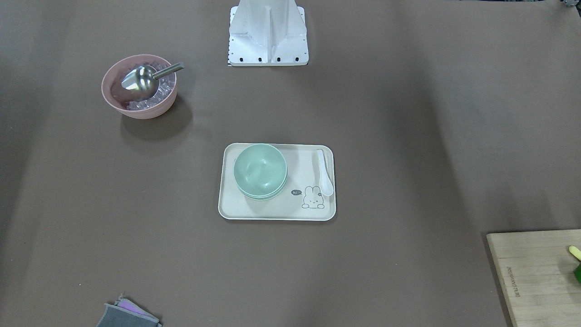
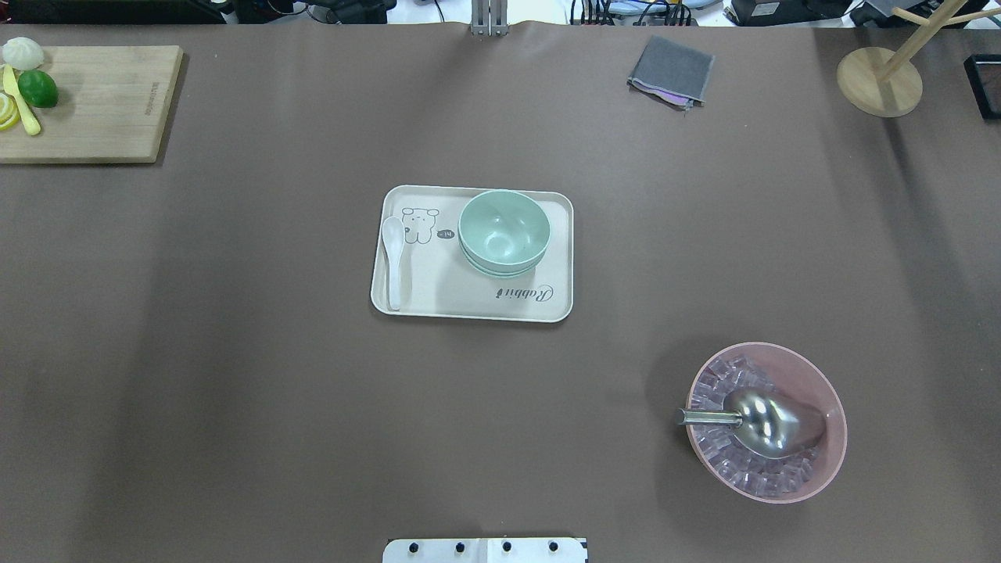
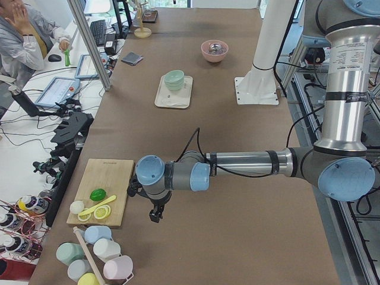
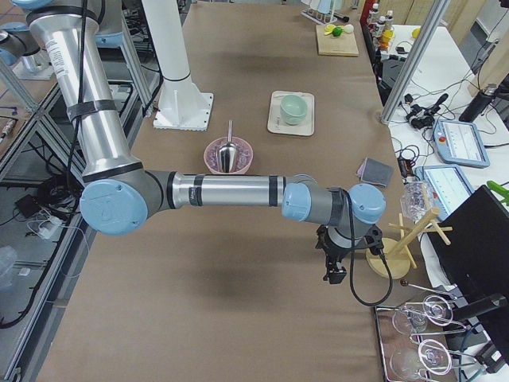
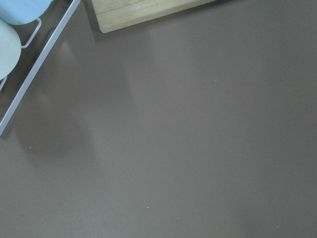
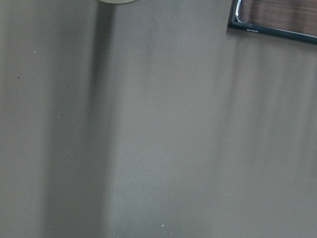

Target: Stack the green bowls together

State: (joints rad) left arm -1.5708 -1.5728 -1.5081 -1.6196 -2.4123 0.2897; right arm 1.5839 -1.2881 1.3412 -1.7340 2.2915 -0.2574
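Note:
The pale mint-green bowls (image 1: 260, 170) stand nested in one stack on the beige tray (image 1: 254, 210) at the table's middle; they also show in the overhead view (image 2: 503, 232) and in both side views (image 3: 174, 79) (image 4: 293, 108). My left gripper (image 3: 157, 214) hangs over bare table at the left end, beside the wooden cutting board (image 3: 104, 190), far from the bowls. My right gripper (image 4: 335, 270) hangs over bare table at the right end, near the wooden rack (image 4: 398, 251). Each gripper shows only in a side view, but both are wide open.
A white spoon (image 1: 324, 173) lies on the tray. A pink bowl (image 2: 770, 422) with ice cubes and a metal scoop (image 2: 755, 421) stands near my right side. A grey cloth (image 2: 671, 72) lies at the far edge. Fruit (image 2: 36, 87) lies on the cutting board. Cups (image 3: 98, 258) stand by the left end.

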